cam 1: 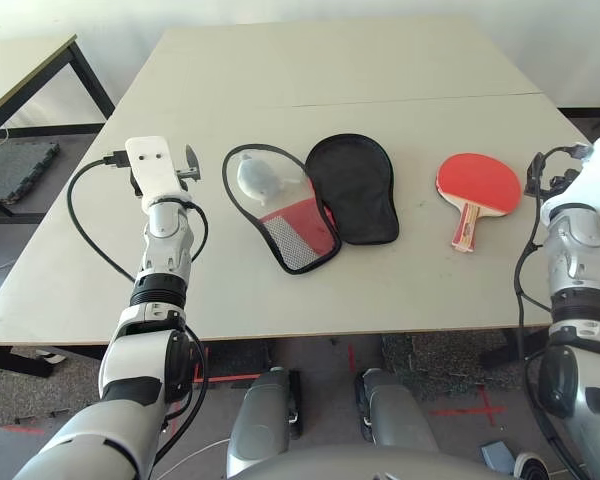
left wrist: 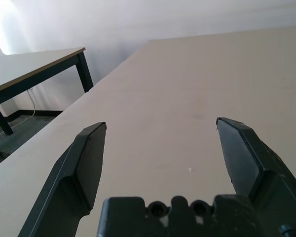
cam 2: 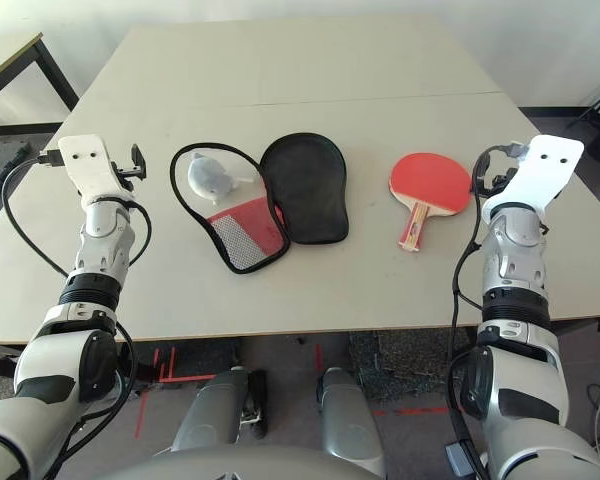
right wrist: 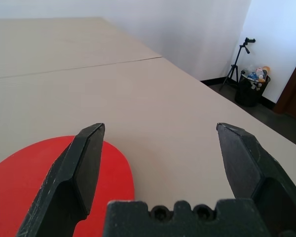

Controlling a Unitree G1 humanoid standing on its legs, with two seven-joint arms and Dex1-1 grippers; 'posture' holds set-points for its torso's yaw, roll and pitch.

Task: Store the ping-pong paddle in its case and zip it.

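Both end effectors, left (left wrist: 158,148) and right (right wrist: 158,148), hover spread apart, empty. Red round-faced wooden-handled ping-pong paddle (cam 1: 477,187) lies right on the beige worktop (cam 1: 330,70); unzipped red-black fabric case (cam 1: 315,200) centre. Pickup hasn't started; right should grasp the handle.
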